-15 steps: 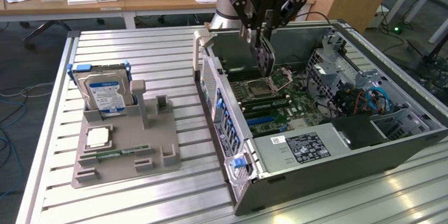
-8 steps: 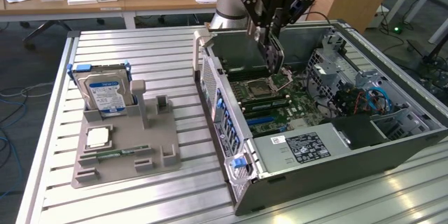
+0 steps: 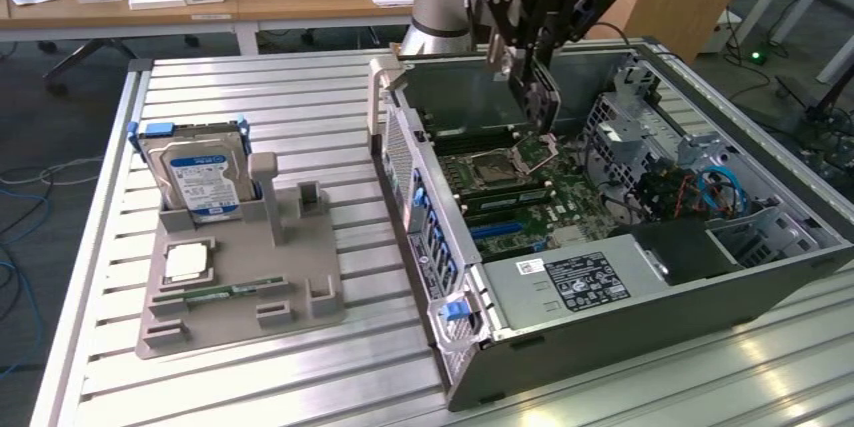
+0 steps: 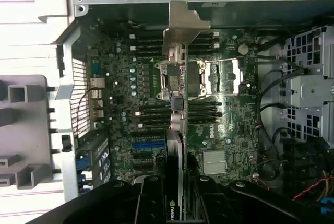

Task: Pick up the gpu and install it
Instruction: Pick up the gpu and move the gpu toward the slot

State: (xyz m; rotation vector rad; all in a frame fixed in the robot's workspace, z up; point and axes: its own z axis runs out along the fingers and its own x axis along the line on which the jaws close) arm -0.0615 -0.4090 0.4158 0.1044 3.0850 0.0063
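A robot arm's tool point(image 3: 537, 52) point(image 4: 176, 203) hangs over an open desktop computer case point(image 3: 574, 372) lying on its side on a slatted metal bench point(image 3: 267, 97). The tool's fingers are pressed against the gpu point(image 3: 543, 107) point(image 4: 178, 109), pinching it by one end. The card hangs edge-down in the air above the green motherboard point(image 3: 534, 209) point(image 4: 120, 93), near the processor socket point(image 3: 487, 167) point(image 4: 219, 78). In the wrist view the card appears edge-on, and its silver bracket point(image 4: 185, 23) is at the end far from the tool. On the bench toward the exterior view's left, well apart from the case, a grey holder point(image 3: 300, 297) carries an upright hard drive point(image 3: 200, 177), a square processor chip point(image 3: 187, 262) and a narrow memory stick point(image 3: 220, 292).
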